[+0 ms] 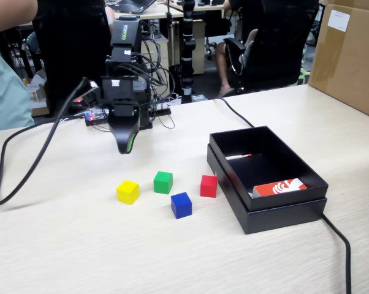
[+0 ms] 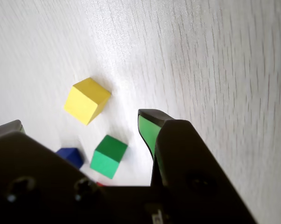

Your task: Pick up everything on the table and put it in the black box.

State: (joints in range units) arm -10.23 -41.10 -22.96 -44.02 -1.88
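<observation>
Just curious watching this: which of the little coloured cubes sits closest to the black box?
The red cube. In the fixed view it sits right beside the black box, while blue, green and yellow lie farther off.

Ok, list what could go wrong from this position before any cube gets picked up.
1. The green cube, blue cube and red cube sit close together, so a jaw closing on one may knock a neighbour.
2. The red cube lies right beside the black box wall, leaving little room for a jaw.
3. The gripper hangs above bare table, not over the yellow cube; a straight descent could miss.
</observation>
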